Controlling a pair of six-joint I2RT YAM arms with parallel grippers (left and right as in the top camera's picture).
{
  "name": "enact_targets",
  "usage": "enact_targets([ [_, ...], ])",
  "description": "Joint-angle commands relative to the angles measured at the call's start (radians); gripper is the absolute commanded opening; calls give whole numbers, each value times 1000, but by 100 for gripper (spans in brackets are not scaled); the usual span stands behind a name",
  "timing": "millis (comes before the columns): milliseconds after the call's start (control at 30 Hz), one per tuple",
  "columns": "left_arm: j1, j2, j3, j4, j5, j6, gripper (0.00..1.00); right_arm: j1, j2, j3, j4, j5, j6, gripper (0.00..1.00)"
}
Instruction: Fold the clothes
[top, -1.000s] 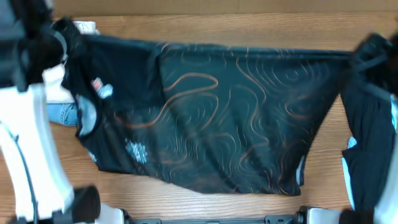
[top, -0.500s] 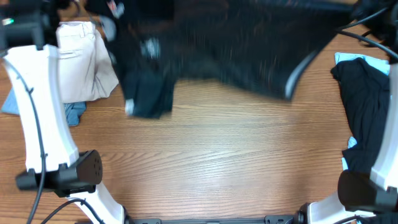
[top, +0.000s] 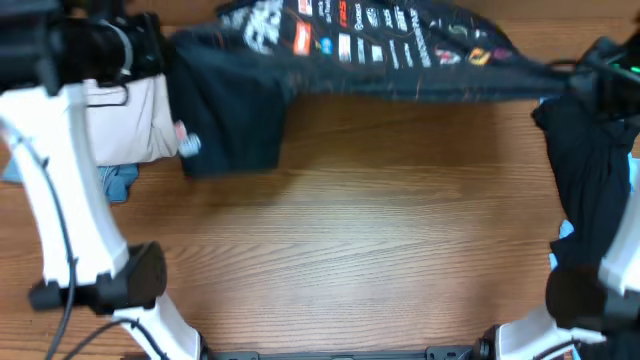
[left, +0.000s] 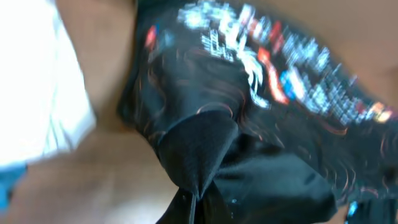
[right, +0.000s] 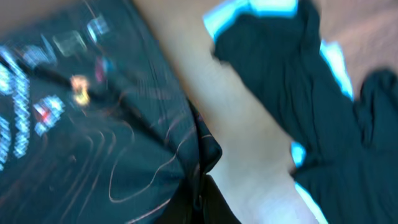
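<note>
The clothes are one black shirt, stretched taut along the far edge of the table with its logo side up. One sleeve hangs above the wood at the left. My left gripper is shut on the shirt's left corner. In the left wrist view the fabric bunches into a point between the fingers of that gripper. My right gripper is shut on the shirt's right end. In the right wrist view a fold with orange lines runs into the jaws of that gripper.
Beige trousers lie at the far left, with blue jeans poking out beneath them. A dark garment with light blue trim is heaped at the right edge, also seen in the right wrist view. Bare wooden table fills the middle.
A second ago the shirt hung spread across the view, contour side showing. Both grippers have swung it toward the far edge, and it now shows its logos.
</note>
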Motion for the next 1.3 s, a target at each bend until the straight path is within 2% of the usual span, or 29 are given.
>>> enact_targets([
  [0, -30, 93, -103, -35, -64, 79, 4, -8, 39, -113, -3, 22, -26, 4],
  [167, -45, 171, -262, -74, -66, 102, 4, -9, 45, -312, 29, 22, -26, 4],
  [367, -45, 178, -513, -79, -68, 134, 4, -13, 45, -511, 66, 23, -26, 4],
  [633, -42, 138, -768, -21, -119, 133, 4, -50, 9, -634, 88, 19, -18, 4],
  [800, -42, 13, -948, 79, -167, 90, 4, -74, -73, -748, 145, -18, -18, 4],
  [1067, -42, -293, -1282, 249, -217, -4, 4, -106, -265, -1010, 235, -60, -10, 4],
  [1267, -42, -478, -1438, 271, -225, -61, 4, -162, -419, -1133, 254, -66, 1, 4],
])
